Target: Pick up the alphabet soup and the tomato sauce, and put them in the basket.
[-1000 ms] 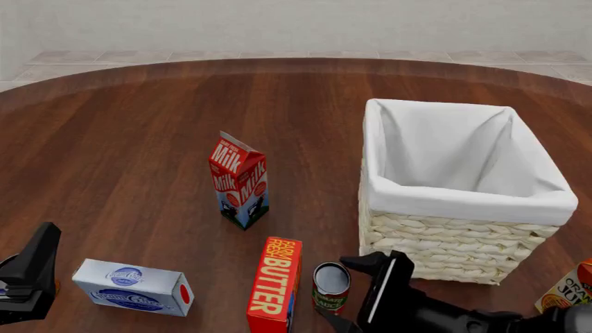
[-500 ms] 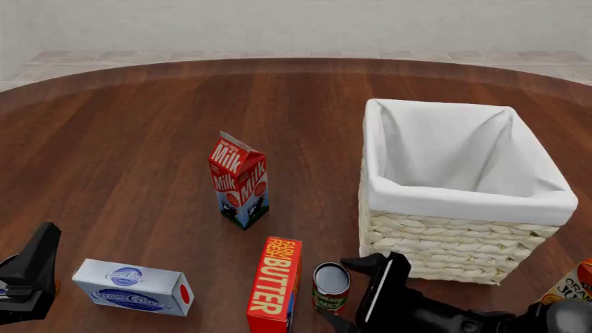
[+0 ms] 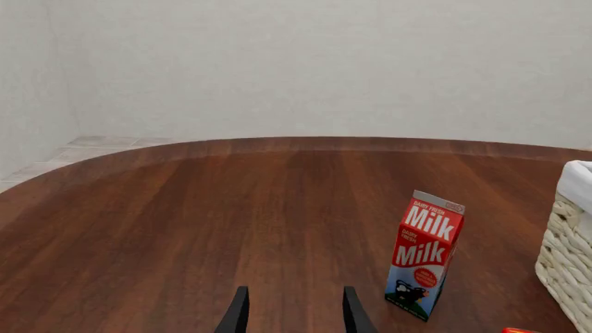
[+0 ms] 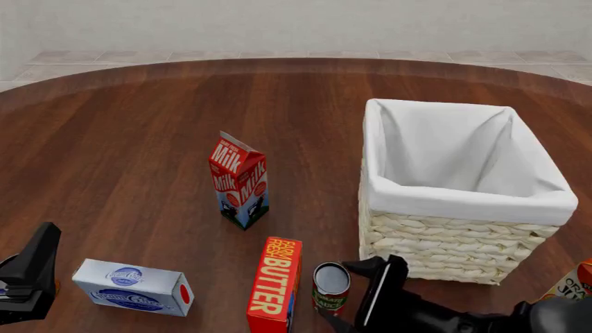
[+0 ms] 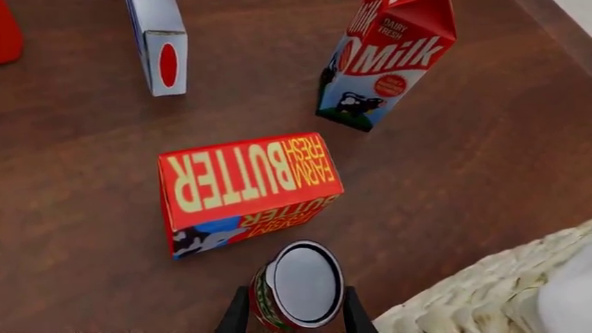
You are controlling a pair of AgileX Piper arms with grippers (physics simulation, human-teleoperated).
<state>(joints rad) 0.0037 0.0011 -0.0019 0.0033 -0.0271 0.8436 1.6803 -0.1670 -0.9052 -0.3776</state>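
**Two tools, one can between the fingers**

Two black tools show near the front edge of the round brown wooden tabletop [image 4: 138,125]. The right tool [image 5: 295,316] has its fingers spread, one on each side of the small round tomato sauce can with the red and green label and grey metal top [image 4: 331,287]. I cannot tell if the fingers touch the can. The can stands upright just beside the red butter box with yellow letters [image 4: 274,284], and near the front of the big cream woven basket with white cloth lining [image 4: 458,243]. The left tool [image 3: 292,316] is open too, with nothing between its fingers, low over bare wood.

The red, white and blue milk carton [image 4: 240,181] stands upright in the middle. A white and blue flat box [image 4: 132,286] lies near the left tool.
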